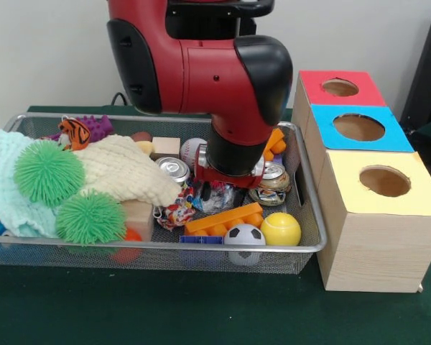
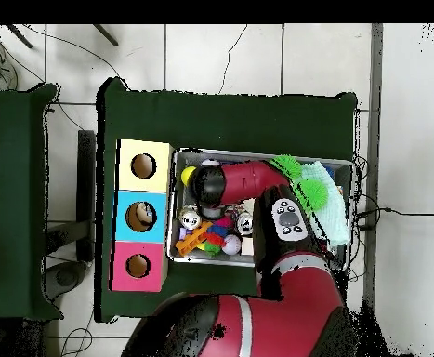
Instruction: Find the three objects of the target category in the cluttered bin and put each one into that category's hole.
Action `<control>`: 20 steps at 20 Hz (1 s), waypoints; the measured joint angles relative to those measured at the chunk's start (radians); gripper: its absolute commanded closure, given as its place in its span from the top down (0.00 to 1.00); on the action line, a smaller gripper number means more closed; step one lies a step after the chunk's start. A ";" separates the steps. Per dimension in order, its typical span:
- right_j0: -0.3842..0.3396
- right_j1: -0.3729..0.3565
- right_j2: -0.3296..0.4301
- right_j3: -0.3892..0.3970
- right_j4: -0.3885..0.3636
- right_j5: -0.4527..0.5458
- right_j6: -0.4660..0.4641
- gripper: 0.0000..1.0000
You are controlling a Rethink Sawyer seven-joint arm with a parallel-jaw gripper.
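**Ana:** Front view first: where does the bin sit?

**Ben:** On the green table, spanning most of its width, with its right end just beside a row of three wooden boxes. The yellow-topped box stands nearest the camera, the blue-topped box behind it, and the red-topped box at the far edge by the robot. Each has a round hole in its lid.

**Ana:** And the arm?

**Ben:** The red and black arm comes down over the right half of the bin. Its black wrist ends low among the clutter, and the gripper shows only as a red mount. I cannot tell whether the jaws are apart or together; the wrist hides them.

**Ana:** What lies around it?

**Ben:** A silver can on its left, another tin on its right, and orange plastic blocks in front. A small football and a yellow ball rest against the bin's near rim. Two green spiky balls lie on a cream cloth and a pale mint cloth at the left end. A toy tiger sits by the far rim.

**Ana:** Does the overhead view agree?

**Ben:** Yes, the arm lies across the bin, its black end nearest the boxes.
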 measured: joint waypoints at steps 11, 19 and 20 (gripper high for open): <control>0.075 0.029 -0.064 -0.060 0.000 0.046 0.000 1.00; 0.091 0.038 -0.083 -0.076 0.005 0.055 0.000 1.00; 0.091 0.038 -0.084 -0.077 0.006 0.055 0.000 1.00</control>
